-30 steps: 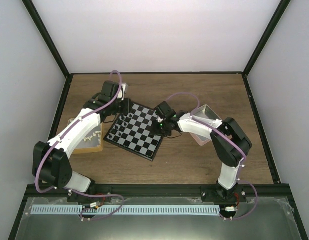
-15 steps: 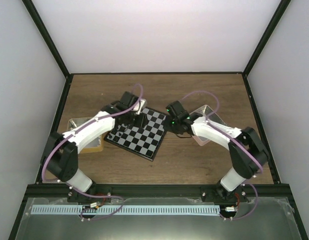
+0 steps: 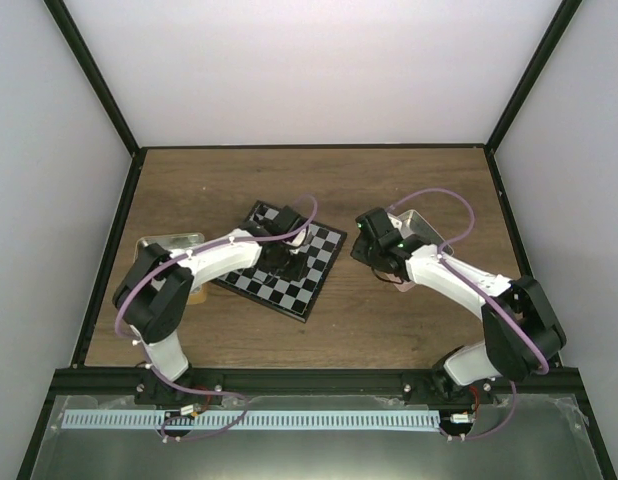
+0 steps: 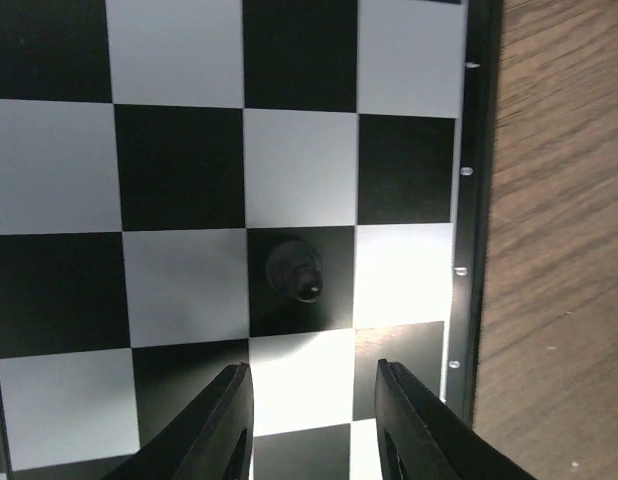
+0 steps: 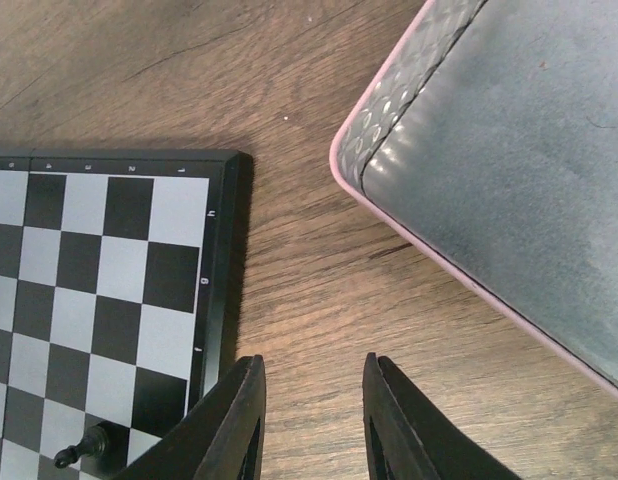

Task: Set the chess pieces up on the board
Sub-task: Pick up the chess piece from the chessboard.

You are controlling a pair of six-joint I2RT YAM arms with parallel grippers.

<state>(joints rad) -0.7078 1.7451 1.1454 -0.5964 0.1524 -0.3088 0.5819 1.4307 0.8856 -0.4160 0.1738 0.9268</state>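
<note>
Left wrist view, one black chess piece, one board

Under my fingers lies a brown wooden table with visible grain. Beyond them, plain white walls rise between black frame bars. The light is soft.

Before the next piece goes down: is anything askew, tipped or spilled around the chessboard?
The flat black-and-grey checked chessboard lies turned at an angle to the edges of the brown wooden table, not square to them. The small black chess piece in the left wrist view stands upright inside its black square. Nothing looks spilled or damaged.
</note>
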